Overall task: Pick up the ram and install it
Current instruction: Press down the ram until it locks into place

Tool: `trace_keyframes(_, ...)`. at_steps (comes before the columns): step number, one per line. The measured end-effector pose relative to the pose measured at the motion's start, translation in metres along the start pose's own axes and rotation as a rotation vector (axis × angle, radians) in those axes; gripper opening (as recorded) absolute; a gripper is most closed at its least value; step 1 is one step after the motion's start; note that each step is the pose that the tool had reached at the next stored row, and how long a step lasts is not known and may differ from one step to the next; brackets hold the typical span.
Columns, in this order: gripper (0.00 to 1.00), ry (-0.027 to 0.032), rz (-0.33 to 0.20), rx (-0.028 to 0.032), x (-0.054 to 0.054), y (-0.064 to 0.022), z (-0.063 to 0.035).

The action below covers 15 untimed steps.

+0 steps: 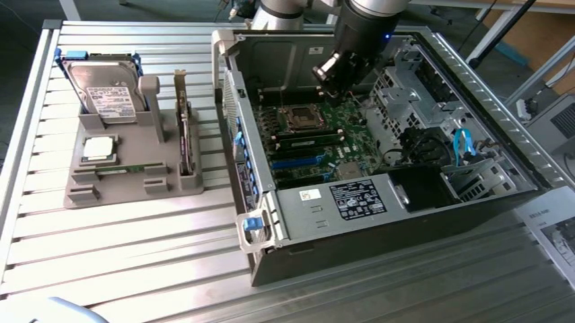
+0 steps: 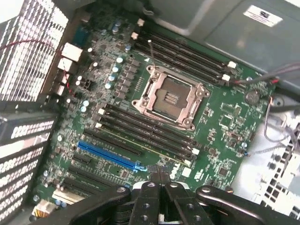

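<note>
The ram (image 1: 121, 169) is a thin green stick lying flat in a front slot of the grey holder (image 1: 81, 196), at the exterior view's left. My gripper (image 1: 328, 79) hangs inside the open computer case (image 1: 378, 202), above the motherboard (image 1: 346, 121) and far from the ram. In the wrist view the gripper (image 2: 159, 177) points down at the board, its two fingers pressed together with nothing between them. Beyond them lie the empty processor socket (image 2: 168, 99) and rows of black memory slots (image 2: 140, 133). One slot near the fingertips seems to carry a stick with a light edge (image 2: 154, 149).
The holder also carries a hard drive (image 1: 106, 91), a square silver processor chip (image 1: 99, 148) and an upright dark expansion card (image 1: 185, 131). Case walls, a drive cage (image 1: 409, 87) and blue cables (image 1: 462, 145) ring the motherboard. A long blue slot (image 2: 110, 156) runs beside the memory slots.
</note>
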<state>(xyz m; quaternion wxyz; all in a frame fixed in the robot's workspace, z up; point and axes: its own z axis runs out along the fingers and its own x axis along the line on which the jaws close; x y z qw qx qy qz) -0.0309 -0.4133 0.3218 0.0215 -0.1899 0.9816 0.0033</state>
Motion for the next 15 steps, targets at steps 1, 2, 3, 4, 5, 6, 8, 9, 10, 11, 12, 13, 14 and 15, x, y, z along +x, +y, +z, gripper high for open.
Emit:
trace_keyframes(1, 0.10, 0.0001, 0.071, 0.0031, 0.0000, 0.0000, 0.0001)
trace_keyframes(2, 0.10, 0.0002, 0.092, 0.0040, 0.0000, 0.0000, 0.0002)
trace_keyframes(3, 0.10, 0.0001, 0.109, 0.0047, 0.0000, 0.0000, 0.0002)
trace_keyframes(4, 0.10, 0.0002, 0.130, 0.0056, 0.0000, 0.0000, 0.0003)
trace_keyframes(5, 0.10, 0.0003, 0.171, 0.0075, 0.0000, 0.0000, 0.0004)
trace_keyframes(6, 0.10, 0.0004, 0.220, 0.0096, 0.0000, 0.0000, 0.0005)
trace_keyframes(8, 0.10, 0.0005, 0.269, 0.0117, 0.0000, 0.0000, 0.0007)
trace_keyframes(9, 0.10, 0.0005, 0.289, 0.0126, 0.0000, 0.0000, 0.0007)
trace_keyframes(10, 0.10, 0.0006, 0.318, 0.0139, 0.0000, 0.0000, 0.0008)
trace_keyframes(11, 0.10, 0.0005, 0.318, 0.0139, 0.0000, 0.0000, 0.0008)
trace_keyframes(12, 0.10, 0.0005, 0.318, 0.0139, 0.0000, 0.0000, 0.0008)
trace_keyframes(13, 0.10, 0.0005, 0.318, 0.0138, 0.0000, 0.0000, 0.0008)
trace_keyframes(14, 0.10, 0.0006, 0.318, 0.0139, 0.0000, 0.0000, 0.0008)
trace_keyframes(15, 0.10, 0.0005, 0.318, 0.0139, 0.0000, 0.0000, 0.0008)
